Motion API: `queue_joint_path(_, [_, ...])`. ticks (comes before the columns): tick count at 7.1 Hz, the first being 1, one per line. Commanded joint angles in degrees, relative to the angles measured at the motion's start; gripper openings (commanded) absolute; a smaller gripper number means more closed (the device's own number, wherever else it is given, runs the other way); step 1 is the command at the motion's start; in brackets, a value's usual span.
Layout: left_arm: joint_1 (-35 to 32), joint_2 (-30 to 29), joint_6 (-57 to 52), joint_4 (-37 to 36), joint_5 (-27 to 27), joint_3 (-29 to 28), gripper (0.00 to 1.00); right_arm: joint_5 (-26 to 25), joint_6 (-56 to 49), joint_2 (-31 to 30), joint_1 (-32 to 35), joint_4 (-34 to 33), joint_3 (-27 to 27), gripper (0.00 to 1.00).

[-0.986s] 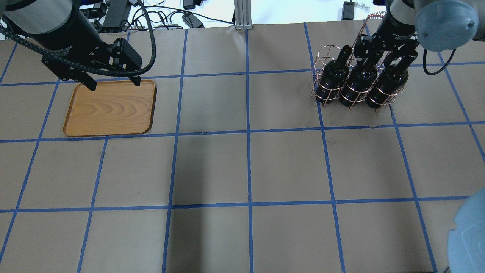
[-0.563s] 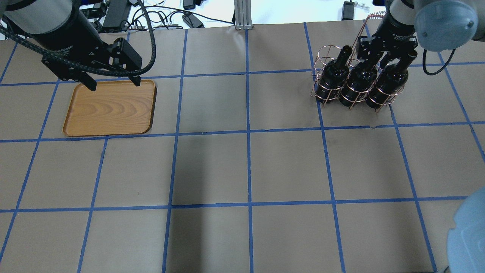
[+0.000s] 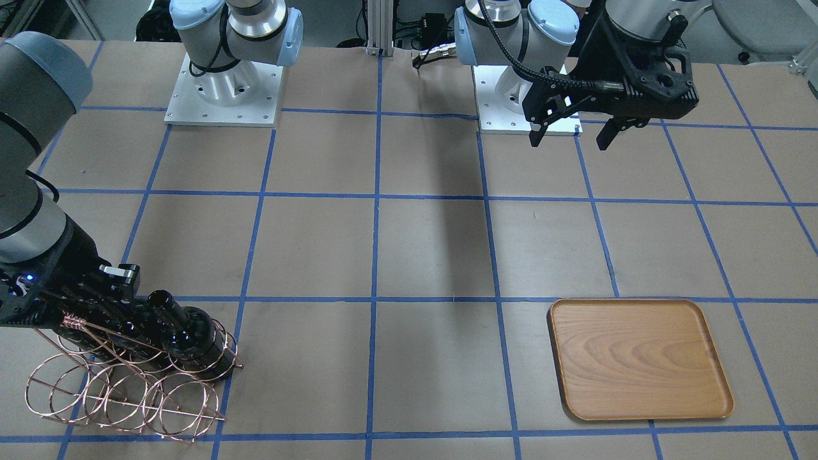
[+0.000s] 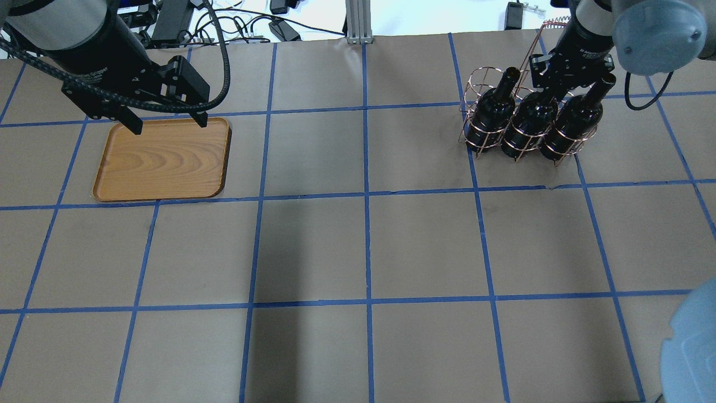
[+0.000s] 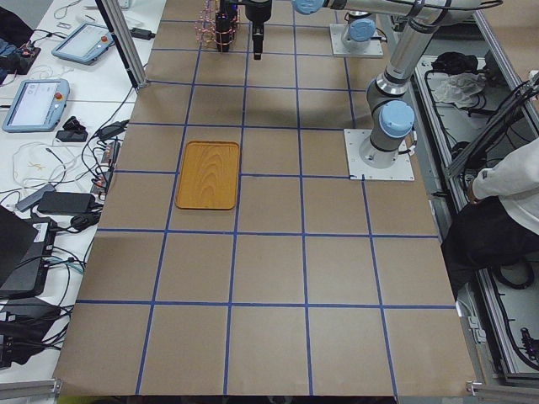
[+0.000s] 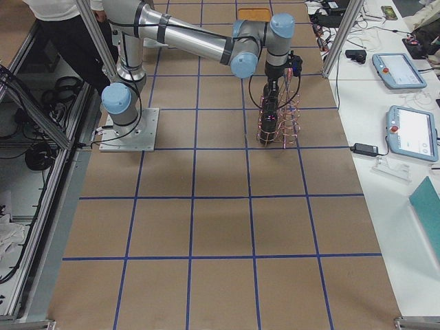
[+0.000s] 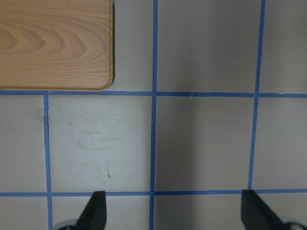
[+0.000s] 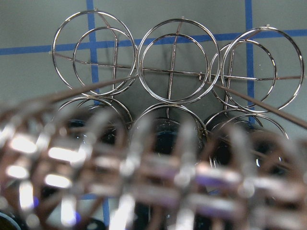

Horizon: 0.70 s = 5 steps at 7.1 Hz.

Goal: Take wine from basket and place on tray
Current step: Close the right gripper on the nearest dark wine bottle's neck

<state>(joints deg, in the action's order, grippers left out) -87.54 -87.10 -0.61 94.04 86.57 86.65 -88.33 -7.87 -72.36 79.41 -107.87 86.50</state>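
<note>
Three near-black wine bottles stand side by side in the copper wire basket at the far right: left, middle and right. My right gripper sits down over the middle bottle's neck and hides it. The wire handle blurs the right wrist view, so I cannot tell whether the jaws are shut. The basket's empty rings lie beyond the bottles. The wooden tray lies empty at the far left. My left gripper hangs open high over bare table, to the right of the tray and nearer me.
Brown paper with a blue tape grid covers the table. The basket and its bottles show low left in the front view, the tray low right. An aluminium post and cables lie past the far edge.
My right gripper has settled slightly lower and closer in around the middle bottle's neck. The bottles, basket, tray and left arm have not moved.
</note>
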Motion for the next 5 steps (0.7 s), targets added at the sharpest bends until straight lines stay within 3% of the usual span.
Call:
queue_joint_path(1, [0.00,0.00,0.00,0.09,0.00,0.01,1.00,0.00,0.05,0.02,0.04,0.03,-0.01,0.33])
queue_joint_path(3, [0.00,0.00,0.00,0.09,0.00,0.01,1.00,-0.52,0.58,-0.68,0.13,0.46,-1.41,0.19])
queue_joint_path(5, [0.00,0.09,0.00,0.00,0.00,0.01,1.00,-0.97,0.83,-2.43,0.30,6.49,-6.05,0.15])
